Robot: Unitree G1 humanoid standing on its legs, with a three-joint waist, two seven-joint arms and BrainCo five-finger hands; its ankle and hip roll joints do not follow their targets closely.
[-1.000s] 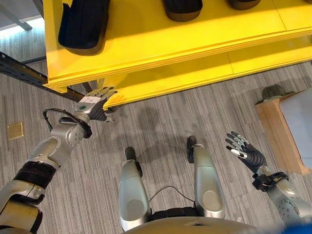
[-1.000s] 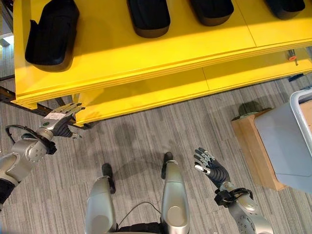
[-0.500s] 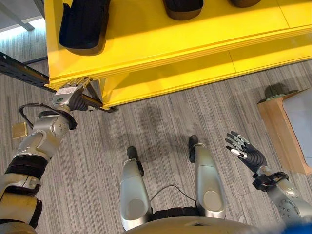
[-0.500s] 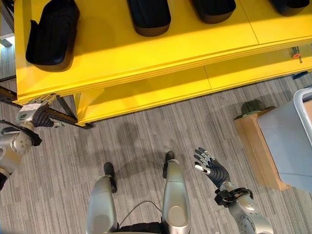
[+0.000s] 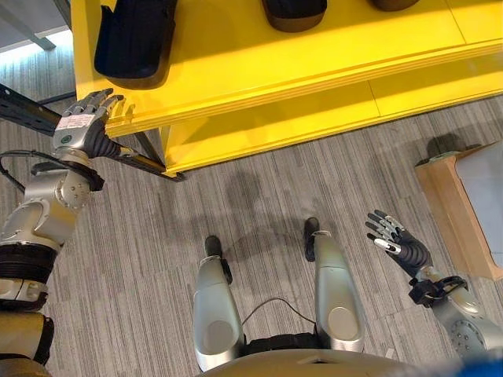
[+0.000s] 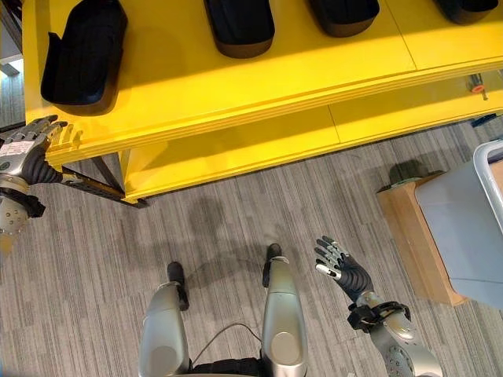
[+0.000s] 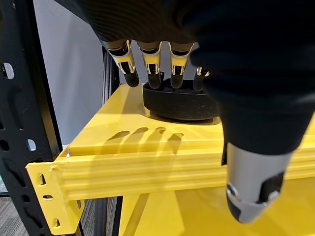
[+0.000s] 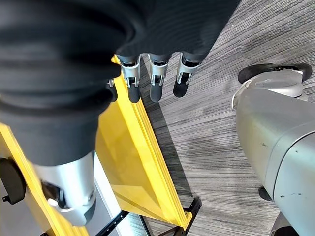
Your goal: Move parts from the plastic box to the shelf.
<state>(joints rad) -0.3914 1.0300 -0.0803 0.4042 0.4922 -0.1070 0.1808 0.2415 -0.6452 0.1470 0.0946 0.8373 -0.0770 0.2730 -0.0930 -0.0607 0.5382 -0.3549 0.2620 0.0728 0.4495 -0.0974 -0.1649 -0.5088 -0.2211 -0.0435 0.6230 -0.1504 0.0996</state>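
Note:
Several black moulded parts lie on the top level of the yellow shelf; the leftmost part sits near its left front corner and shows past my left fingers as a black part. My left hand hovers open and empty just off that corner. My right hand hangs open and empty low over the carpet, beside my right leg. The grey plastic box rests on a wooden stand at the far right; its inside is hidden.
A lower yellow level juts out beneath the top one. A black perforated rack beam runs diagonally past the shelf's left corner, just behind my left hand. Grey striped carpet lies between shelf and box.
My left hand has swung left and up, from under the shelf's front edge to beside its left corner. The right hand has barely moved.

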